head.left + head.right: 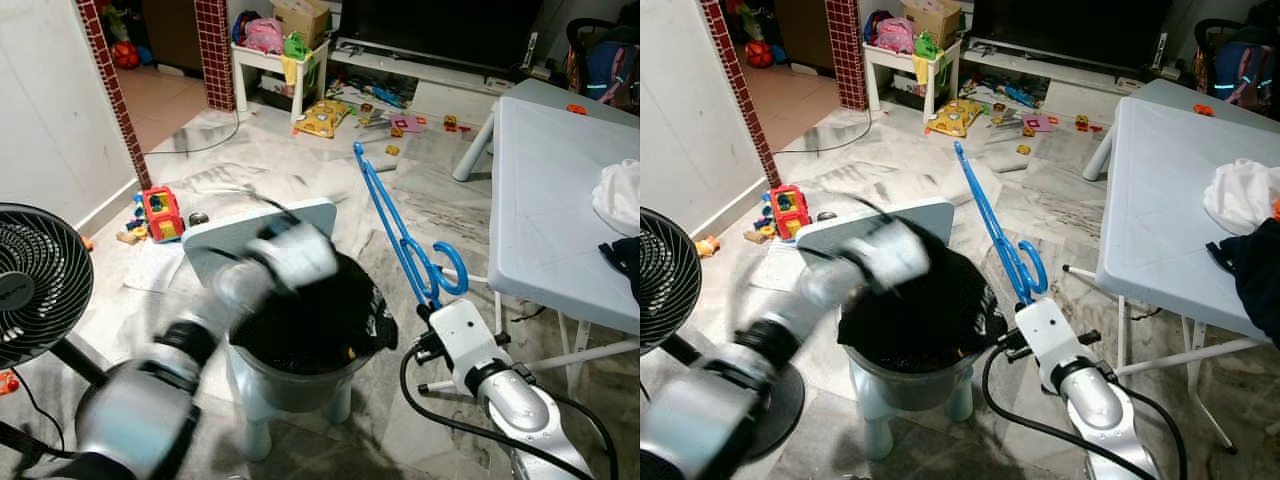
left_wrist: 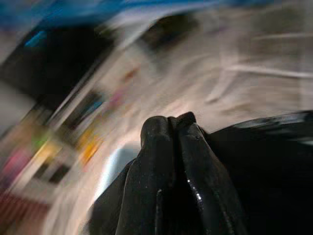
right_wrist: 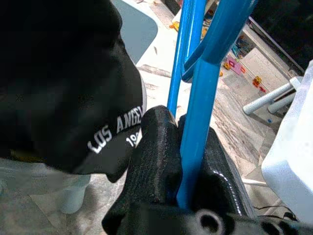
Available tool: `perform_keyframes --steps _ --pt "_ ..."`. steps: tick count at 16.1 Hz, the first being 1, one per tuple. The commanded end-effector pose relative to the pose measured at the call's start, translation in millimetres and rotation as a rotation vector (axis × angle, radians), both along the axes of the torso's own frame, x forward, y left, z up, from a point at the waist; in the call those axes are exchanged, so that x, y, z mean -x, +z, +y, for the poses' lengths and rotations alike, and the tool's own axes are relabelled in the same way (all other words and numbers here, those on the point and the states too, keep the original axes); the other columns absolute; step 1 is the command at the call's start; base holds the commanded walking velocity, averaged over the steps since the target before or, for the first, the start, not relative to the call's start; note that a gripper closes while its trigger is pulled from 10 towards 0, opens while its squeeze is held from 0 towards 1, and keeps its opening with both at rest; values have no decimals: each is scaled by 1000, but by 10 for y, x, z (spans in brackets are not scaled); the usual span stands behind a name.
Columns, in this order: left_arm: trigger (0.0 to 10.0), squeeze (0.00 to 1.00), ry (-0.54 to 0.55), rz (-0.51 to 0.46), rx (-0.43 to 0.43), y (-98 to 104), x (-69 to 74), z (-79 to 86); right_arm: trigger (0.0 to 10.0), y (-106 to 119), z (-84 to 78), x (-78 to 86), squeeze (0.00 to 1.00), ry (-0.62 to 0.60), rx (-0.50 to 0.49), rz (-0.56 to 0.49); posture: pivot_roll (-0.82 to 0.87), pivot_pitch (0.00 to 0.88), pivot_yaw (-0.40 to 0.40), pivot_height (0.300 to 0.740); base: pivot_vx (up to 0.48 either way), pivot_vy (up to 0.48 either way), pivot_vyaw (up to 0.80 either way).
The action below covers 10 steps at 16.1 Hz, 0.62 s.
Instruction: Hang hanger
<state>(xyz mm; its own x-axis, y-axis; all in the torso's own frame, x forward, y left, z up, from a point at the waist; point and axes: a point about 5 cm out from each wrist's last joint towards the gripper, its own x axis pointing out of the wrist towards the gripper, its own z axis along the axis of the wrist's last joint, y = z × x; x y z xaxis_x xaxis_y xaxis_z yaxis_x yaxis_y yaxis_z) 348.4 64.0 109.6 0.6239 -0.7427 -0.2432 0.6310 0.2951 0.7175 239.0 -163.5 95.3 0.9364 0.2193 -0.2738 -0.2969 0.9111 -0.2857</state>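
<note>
A blue plastic hanger (image 1: 395, 225) stands tilted up over the floor, and my right gripper (image 3: 178, 122) is shut on its hook end, low at the right (image 1: 432, 300). To its left, a black garment (image 1: 320, 320) with white "LOS ANGELES" lettering (image 3: 112, 132) fills a grey bucket (image 1: 290, 385). My left arm is blurred with motion; its gripper (image 1: 295, 255) hovers over the garment's far edge. In the left wrist view the two black fingers (image 2: 161, 142) are pressed together with nothing seen between them, the black cloth beside them.
A black fan (image 1: 35, 275) stands at the left. A white folding table (image 1: 550, 210) with a white cloth (image 1: 620, 195) and a dark one lies on the right. A pale blue chair stands under the bucket. Toys litter the far floor.
</note>
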Motion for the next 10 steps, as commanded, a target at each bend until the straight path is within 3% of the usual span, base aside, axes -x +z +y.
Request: perform_keyframes --steps 1,2,4,6,7,8,10 --pt "0 0 -121 26 -63 -85 103 -66 10000 38 -27 4 0 -11 5 -18 -54 0 -54 740 0 0 0" --pt "0 0 -143 44 -70 -110 128 -81 10000 39 -28 4 0 -12 5 -18 -54 0 -54 740 0 0 0" --pt "0 0 -294 117 -133 -288 318 -175 10000 40 -49 13 0 -18 8 -18 -55 0 -58 740 0 0 0" --pt "0 0 -314 185 -145 -375 377 -178 10000 43 -45 5 0 -17 9 -19 -55 0 -59 740 0 0 0" --pt "1686 0 -291 196 -138 -382 362 -161 10000 43 -42 1 0 -16 9 -19 -53 0 -62 740 0 0 0" --pt "10000 0 -187 197 -95 -355 278 -115 10000 42 -36 -3 0 -13 9 -19 -48 0 -63 740 0 0 0" --pt "10000 0 106 275 132 -247 61 23 10000 38 -31 -8 0 -11 7 -18 -43 0 -64 740 0 0 0"
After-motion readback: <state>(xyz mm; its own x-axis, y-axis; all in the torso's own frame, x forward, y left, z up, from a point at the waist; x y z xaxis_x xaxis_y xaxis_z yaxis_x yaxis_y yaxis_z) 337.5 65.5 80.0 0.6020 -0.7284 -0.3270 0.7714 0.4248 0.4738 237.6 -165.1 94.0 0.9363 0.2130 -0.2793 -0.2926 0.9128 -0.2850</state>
